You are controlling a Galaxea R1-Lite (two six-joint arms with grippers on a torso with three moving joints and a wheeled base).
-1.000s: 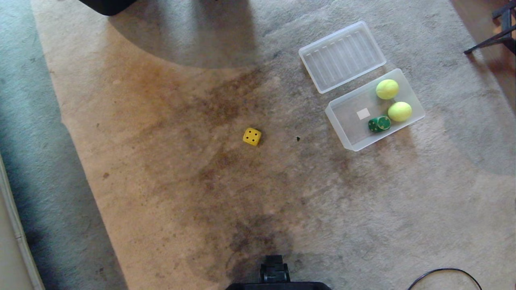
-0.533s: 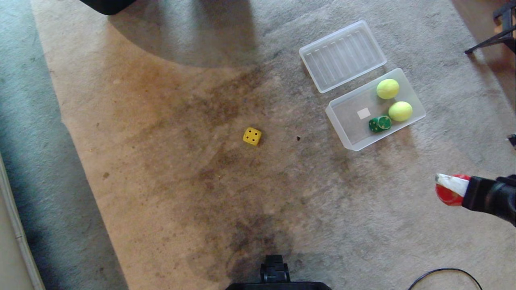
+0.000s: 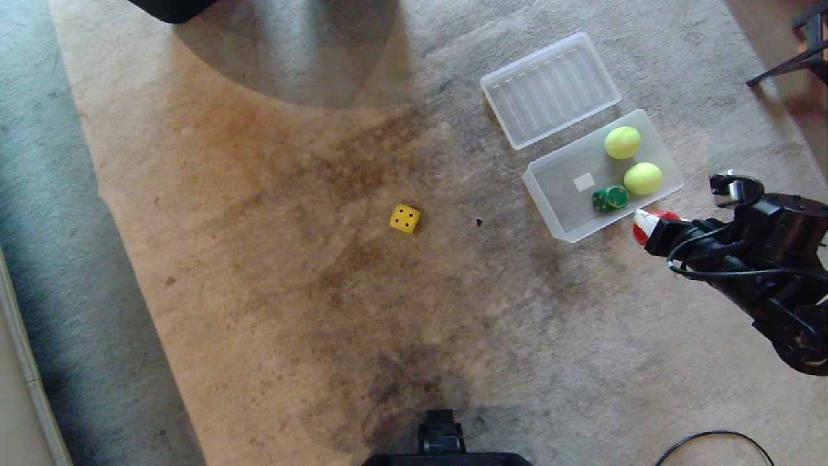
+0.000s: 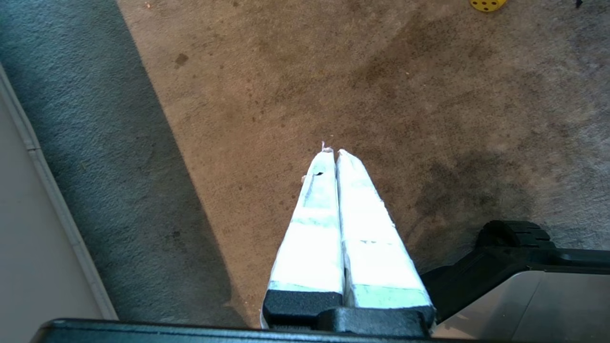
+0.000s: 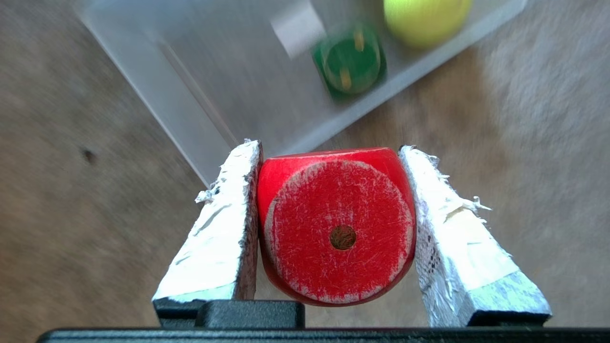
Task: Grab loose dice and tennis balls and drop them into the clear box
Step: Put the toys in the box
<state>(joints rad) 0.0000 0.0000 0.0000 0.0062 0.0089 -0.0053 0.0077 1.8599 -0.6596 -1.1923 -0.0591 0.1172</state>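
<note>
The clear box (image 3: 550, 200) lies on the carpet at the right and holds two tennis balls (image 3: 622, 142) (image 3: 642, 178) and a dark green die (image 3: 609, 199). A yellow die (image 3: 404, 219) sits alone on the carpet mid-scene, also at the edge of the left wrist view (image 4: 486, 5). My right gripper (image 3: 649, 226) hovers just outside the box's near right edge, shut on a red die (image 5: 336, 224) with one pip facing the camera. Ahead of it are the box (image 5: 190, 95) and the green die (image 5: 350, 62). My left gripper (image 4: 332, 151) is parked, shut and holding nothing.
The flat ribbed lid (image 3: 550, 90) lies just beyond the box. Black stand legs (image 3: 795, 58) are at the far right, a black cable (image 3: 711, 440) at the near right, and my base (image 3: 443, 446) at the near edge. Darker teal carpet (image 3: 39, 194) runs along the left.
My right arm came into the head view from the right with the red die and moved up to the box's near right edge. Nothing else moved.
</note>
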